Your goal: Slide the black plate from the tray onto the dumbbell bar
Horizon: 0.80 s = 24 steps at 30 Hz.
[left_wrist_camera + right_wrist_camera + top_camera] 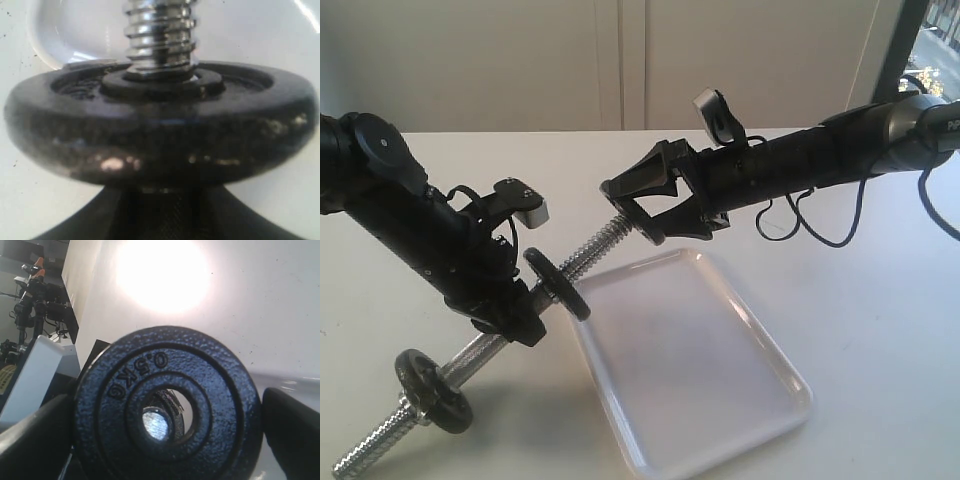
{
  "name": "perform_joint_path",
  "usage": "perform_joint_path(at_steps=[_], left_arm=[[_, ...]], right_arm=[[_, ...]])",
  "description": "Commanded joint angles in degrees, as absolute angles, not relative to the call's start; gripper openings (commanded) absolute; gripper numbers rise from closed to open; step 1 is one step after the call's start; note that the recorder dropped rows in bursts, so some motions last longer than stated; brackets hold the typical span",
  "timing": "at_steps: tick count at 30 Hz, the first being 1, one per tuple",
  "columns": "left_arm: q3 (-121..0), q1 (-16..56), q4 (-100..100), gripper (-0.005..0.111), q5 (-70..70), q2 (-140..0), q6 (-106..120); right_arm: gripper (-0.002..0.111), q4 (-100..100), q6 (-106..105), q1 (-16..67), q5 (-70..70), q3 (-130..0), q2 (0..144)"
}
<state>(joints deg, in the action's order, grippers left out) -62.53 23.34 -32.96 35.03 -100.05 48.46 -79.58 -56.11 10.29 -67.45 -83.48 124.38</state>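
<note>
Our right pincer (633,212) is clamped across the rim of the black plate (215,405), its jaws spread wide on the edge. The plate is therefore off the tray (790,395) and held in the air at the threaded tip of the bar (588,248). In the right wrist view we see the bar's shiny end through the hole, off the hole's centre. We cannot tell whether it has entered.

Our left pincer (515,315) is closed round the bar's middle, holding it tilted, just beside a worn disc (557,285).

We judge the main risk to be the hub catching on the threads. Pushed off-centre, the plate could cock in a rim-only grip and jam, or slip and drop onto the tray. A hard push could also drive the bar back through the left pincer's hold, or swing it aside.
</note>
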Motion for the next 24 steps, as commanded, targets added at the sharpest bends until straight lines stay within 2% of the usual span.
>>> perform_joint_path(at_steps=[1,24], left_arm=[[-63.67,23.58,-36.98,0.000,35.61,-97.59,48.21],[-63.67,23.58,-36.85,0.000,35.61,-97.59,48.21]], right_arm=[[0.000,-83.25,-56.15,10.21,-69.96,-83.92,123.40],[0.000,-83.70,-56.26,9.41,-69.96,-83.92,123.40]])
